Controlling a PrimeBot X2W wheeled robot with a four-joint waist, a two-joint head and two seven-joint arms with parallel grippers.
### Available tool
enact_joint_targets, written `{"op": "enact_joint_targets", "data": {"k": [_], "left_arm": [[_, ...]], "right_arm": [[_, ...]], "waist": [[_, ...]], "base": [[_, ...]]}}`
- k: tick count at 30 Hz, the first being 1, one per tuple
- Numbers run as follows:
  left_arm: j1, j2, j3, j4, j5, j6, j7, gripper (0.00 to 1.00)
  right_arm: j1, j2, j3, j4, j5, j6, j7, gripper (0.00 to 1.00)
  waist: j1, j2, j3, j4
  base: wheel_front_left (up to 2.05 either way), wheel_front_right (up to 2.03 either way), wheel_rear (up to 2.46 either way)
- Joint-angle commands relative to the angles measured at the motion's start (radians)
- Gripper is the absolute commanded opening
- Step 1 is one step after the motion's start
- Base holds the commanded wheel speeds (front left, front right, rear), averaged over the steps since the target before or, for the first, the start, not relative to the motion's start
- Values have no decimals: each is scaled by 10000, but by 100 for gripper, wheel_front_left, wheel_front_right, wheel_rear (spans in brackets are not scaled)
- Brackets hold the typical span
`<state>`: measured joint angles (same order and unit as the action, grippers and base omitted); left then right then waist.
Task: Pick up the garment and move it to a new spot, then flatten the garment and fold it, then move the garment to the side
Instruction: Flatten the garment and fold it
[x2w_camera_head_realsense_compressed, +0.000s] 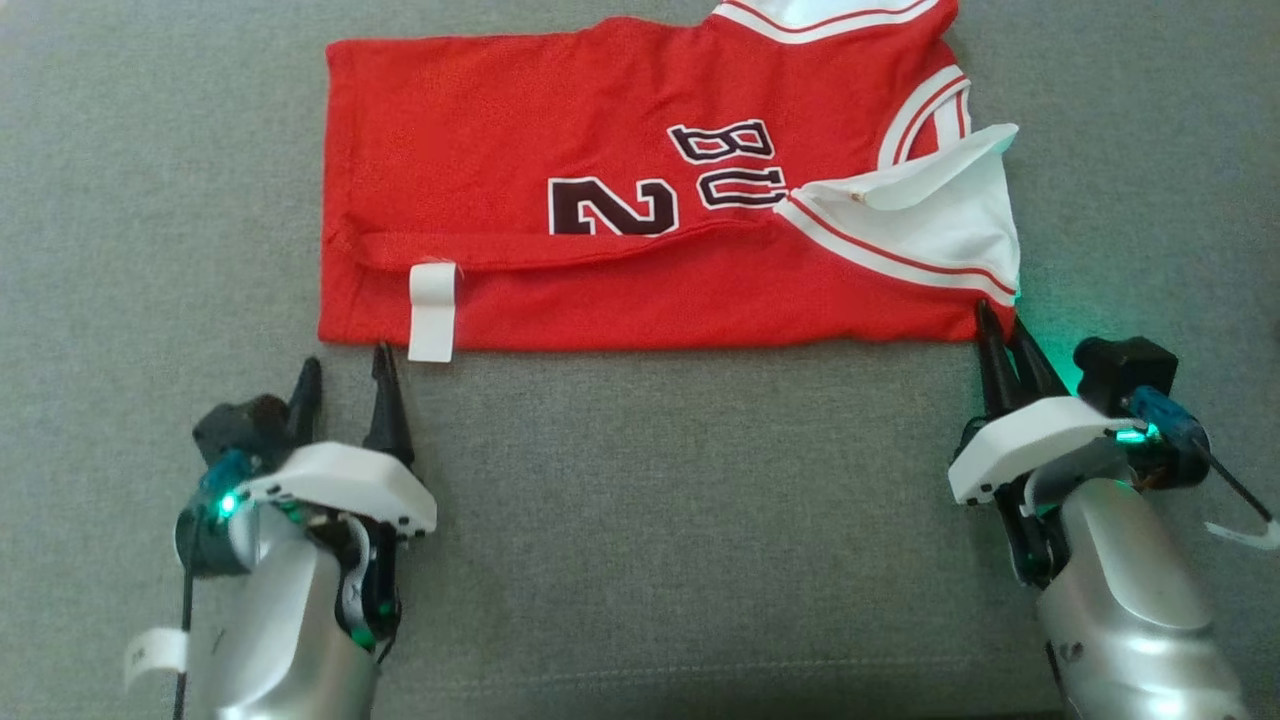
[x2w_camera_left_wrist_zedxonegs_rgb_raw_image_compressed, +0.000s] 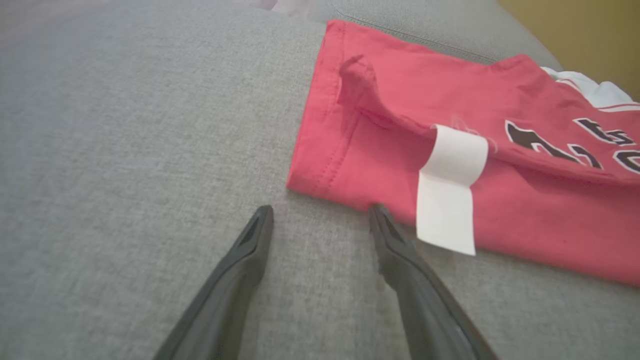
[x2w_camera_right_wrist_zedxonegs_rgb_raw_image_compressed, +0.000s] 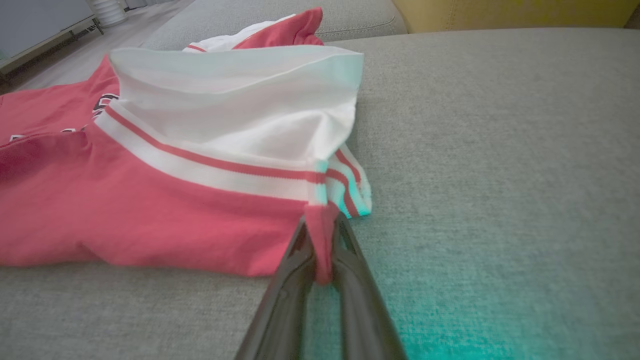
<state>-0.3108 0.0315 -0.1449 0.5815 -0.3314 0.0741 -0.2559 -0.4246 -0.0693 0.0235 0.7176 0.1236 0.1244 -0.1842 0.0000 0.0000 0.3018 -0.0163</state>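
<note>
On the grey cushion (x2w_camera_head_realsense_compressed: 640, 520), the right end effector (x2w_camera_head_realsense_compressed: 1002, 316) pinches the garment (x2w_camera_head_realsense_compressed: 560, 120).

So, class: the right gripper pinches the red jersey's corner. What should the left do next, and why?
Probably ease the left gripper forward and close on the jersey at its near hem: the jaws stand open there beside the white tag, while the right gripper is shut on the other corner.

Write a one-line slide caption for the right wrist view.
Right gripper pinches a corner of the red jersey on the grey cushion.
</note>
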Motion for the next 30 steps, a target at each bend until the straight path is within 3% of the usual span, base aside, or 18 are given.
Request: {"op": "enact_joint_targets", "data": {"k": [1, 11, 12, 14, 20, 30], "left_arm": [[-406, 187, 375, -135, -48, -51, -59, 100], [-1034, 187, 657, 860, -361, -364, -59, 100], [-1090, 187, 633, 960, -307, -377, -59, 78], [-1183, 187, 626, 1073, -197, -393, -59, 0], [-1263, 187, 635, 1204, -249, -585, -59, 0], [-382, 187, 1021, -411, -215, -619, -59, 0]], "right_arm": [[-239, 52, 296, -274, 70, 63, 32, 0], [-389, -32, 538, -490, 314, 63, 6, 0], [-405, -41, 545, -512, 319, 63, 5, 0], [-438, -49, 551, -552, 328, 63, 9, 0], [-502, -61, 460, -589, 401, 63, -21, 0], [-461, -368, 236, -598, 893, 63, 223, 0]], "waist": [[0, 0, 48, -42], [0, 0, 337, -226], [0, 0, 358, -230], [0, 0, 389, -239], [0, 0, 315, -198], [0, 0, -1097, 64]], "base": [[0, 0, 0], [0, 0, 0], [0, 0, 0], [0, 0, 0], [0, 0, 0], [0, 0, 0]]}}
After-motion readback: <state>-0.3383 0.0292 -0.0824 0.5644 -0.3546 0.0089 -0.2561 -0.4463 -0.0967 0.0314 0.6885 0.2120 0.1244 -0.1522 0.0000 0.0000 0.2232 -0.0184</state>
